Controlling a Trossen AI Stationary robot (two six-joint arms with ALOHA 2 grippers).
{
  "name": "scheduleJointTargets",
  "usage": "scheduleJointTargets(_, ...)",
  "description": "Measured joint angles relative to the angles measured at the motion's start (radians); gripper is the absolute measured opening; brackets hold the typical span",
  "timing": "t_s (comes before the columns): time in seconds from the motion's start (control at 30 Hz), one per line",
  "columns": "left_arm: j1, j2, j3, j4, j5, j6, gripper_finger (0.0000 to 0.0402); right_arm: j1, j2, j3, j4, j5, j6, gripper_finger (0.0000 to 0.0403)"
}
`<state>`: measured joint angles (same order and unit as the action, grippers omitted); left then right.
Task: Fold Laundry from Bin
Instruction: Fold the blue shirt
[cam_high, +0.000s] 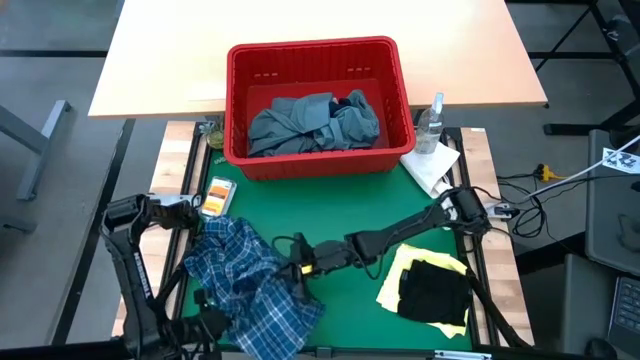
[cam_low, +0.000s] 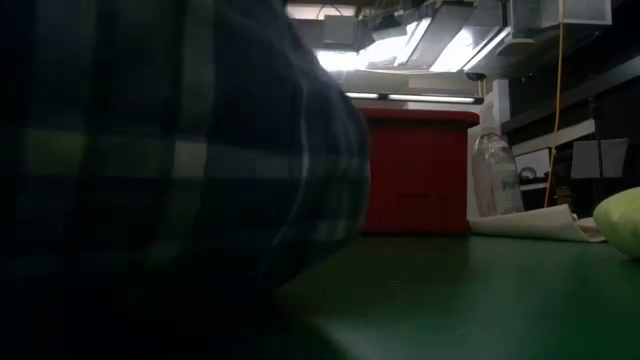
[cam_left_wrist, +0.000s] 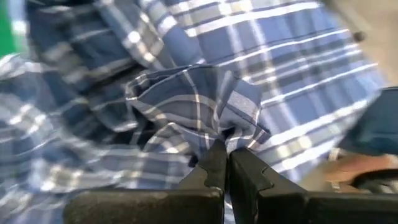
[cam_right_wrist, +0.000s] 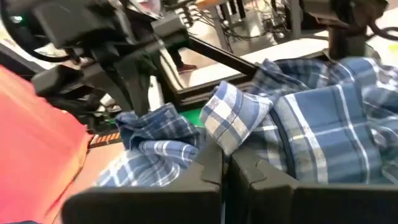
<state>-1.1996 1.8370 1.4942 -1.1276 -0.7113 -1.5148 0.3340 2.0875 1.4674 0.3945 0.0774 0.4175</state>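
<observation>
The blue-white plaid shirt (cam_high: 250, 285) lies bunched on the green mat (cam_high: 350, 210) at the near left, and it fills the left of the low view (cam_low: 170, 170). My left gripper (cam_left_wrist: 225, 152) is shut on it at its far left part (cam_high: 208, 228). My right gripper (cam_right_wrist: 225, 155) reaches in from the right and is shut on its right side (cam_high: 297, 268). The red bin (cam_high: 318, 105) stands at the far side and holds a grey-blue garment (cam_high: 310, 125) and a dark navy one (cam_high: 355, 100). My left gripper pinches a bunched-up fold of the plaid shirt (cam_left_wrist: 217, 127) between its two fingers, coming from the table's left and slanting down. The cloth puckers at the fingertips. The rest of the shirt spreads slack beyond them. My right gripper pinches a raised fold of the plaid shirt (cam_right_wrist: 231, 127) between its two fingers, coming almost level from the table's right. One layer or several, I cannot tell. The shirt's bulk (cam_high: 265, 310) rests on the mat.
A dark garment (cam_high: 432, 293) lies on a yellow one (cam_high: 402, 268) at the near right. A white paper towel (cam_high: 432, 165) and a clear bottle (cam_high: 432, 122) stand right of the bin. A small orange-yellow packet (cam_high: 217, 195) lies near the bin's left corner.
</observation>
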Motion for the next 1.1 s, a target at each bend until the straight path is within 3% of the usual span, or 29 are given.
scheduleJointTargets(0.4, 0.016, 0.000, -0.170, -0.034, 0.157, -0.185, 0.0002, -0.076, 0.105, 0.000, 0.001, 0.000, 0.004, 0.0002)
scheduleJointTargets(0.57, 0.017, 0.000, -0.239, -0.031, 0.174, -0.206, 0.0021, -0.093, 0.119, 0.000, -0.004, 0.013, 0.005, 0.0008)
scheduleJointTargets(0.77, 0.020, 0.000, -0.274, -0.016, 0.295, -0.240, 0.0060, -0.093, 0.119, 0.000, -0.002, 0.063, 0.004, 0.0028)
scheduleJointTargets(0.93, 0.020, 0.000, -0.278, -0.003, 0.314, -0.253, 0.0107, -0.093, 0.119, 0.000, -0.010, 0.058, 0.004, 0.0060)
scheduleJointTargets(1.1, 0.020, 0.001, -0.272, -0.009, 0.331, -0.314, 0.0137, -0.093, 0.119, 0.000, -0.009, 0.056, -0.003, 0.0124)
